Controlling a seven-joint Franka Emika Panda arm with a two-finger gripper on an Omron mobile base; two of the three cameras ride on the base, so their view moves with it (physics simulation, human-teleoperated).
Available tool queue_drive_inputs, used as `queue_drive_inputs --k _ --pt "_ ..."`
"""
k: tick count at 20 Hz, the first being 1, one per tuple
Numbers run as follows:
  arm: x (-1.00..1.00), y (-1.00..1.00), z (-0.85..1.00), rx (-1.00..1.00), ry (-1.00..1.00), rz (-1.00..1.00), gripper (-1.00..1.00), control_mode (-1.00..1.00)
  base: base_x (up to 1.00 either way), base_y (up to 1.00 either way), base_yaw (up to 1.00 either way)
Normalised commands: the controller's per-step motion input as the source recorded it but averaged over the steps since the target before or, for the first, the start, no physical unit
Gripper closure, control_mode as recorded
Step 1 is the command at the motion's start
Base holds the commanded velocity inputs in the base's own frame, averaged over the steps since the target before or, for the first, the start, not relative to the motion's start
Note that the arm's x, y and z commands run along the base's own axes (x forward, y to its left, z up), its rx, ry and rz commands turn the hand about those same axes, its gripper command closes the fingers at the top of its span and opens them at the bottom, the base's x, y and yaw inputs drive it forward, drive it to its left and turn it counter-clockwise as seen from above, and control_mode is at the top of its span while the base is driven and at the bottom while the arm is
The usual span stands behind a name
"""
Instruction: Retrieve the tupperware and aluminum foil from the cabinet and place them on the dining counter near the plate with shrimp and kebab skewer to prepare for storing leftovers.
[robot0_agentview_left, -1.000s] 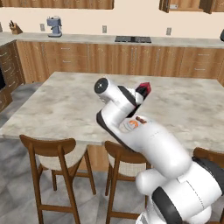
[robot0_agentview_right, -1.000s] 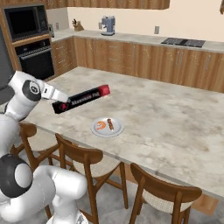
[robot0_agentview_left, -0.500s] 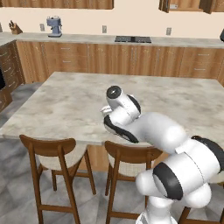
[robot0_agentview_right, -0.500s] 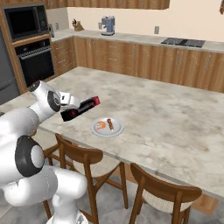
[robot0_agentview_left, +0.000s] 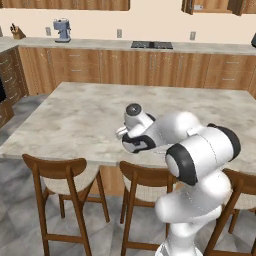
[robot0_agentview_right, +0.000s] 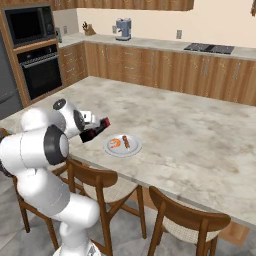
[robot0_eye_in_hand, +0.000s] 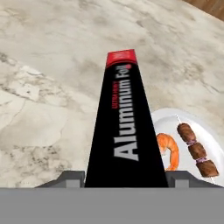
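Note:
My gripper (robot0_agentview_right: 93, 131) is shut on the aluminum foil (robot0_agentview_right: 97, 129), a long black box with one red end. In the hand view the aluminum foil (robot0_eye_in_hand: 124, 127) runs away from my gripper (robot0_eye_in_hand: 124, 180) low over the dining counter (robot0_eye_in_hand: 52, 65). Just to its right lies the white plate (robot0_eye_in_hand: 197, 124) with a shrimp (robot0_eye_in_hand: 168, 151) and a kebab skewer (robot0_eye_in_hand: 197, 151). From the right base view the plate (robot0_agentview_right: 122, 145) sits near the front edge of the dining counter (robot0_agentview_right: 200, 135), right beside the box. The tupperware is out of view.
Wooden chairs (robot0_agentview_left: 65, 175) (robot0_agentview_right: 187, 220) stand along the counter's near edge. A back worktop with a cooktop (robot0_agentview_left: 152, 45) and a coffee machine (robot0_agentview_left: 62, 30) runs along the far wall. A wall oven (robot0_agentview_right: 40, 72) stands at the left. Wall cabinets (robot0_agentview_left: 65, 4) line the top.
The arm has folded down and drawn the foil box from above the counter to low over its front edge, beside the plate. The grip has held.

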Motion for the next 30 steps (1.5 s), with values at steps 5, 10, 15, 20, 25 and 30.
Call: queue_drive_inputs --k 5,10,15,20,25,30 --pt "0.50 0.03 -0.59 -0.05 0.05 0.00 1.00 -1.00 0.00 0.00 0.00" --pt "0.36 0.02 -0.45 -0.04 0.09 0.00 -1.00 -1.00 0.00 0.00 0.00" --pt "0.40 -0.12 -0.02 0.01 -0.01 0.00 -1.00 -1.00 0.00 0.00 0.00" --pt "-0.18 -0.40 0.27 0.00 -0.04 0.00 -1.00 -1.00 0.00 0.00 0.00" --pt "-0.99 -0.41 0.96 0.02 -0.23 0.00 -1.00 -1.00 0.00 0.00 0.00" --pt "-1.00 -0.46 1.00 0.19 -0.21 0.00 -1.00 -1.00 0.00 0.00 0.00"
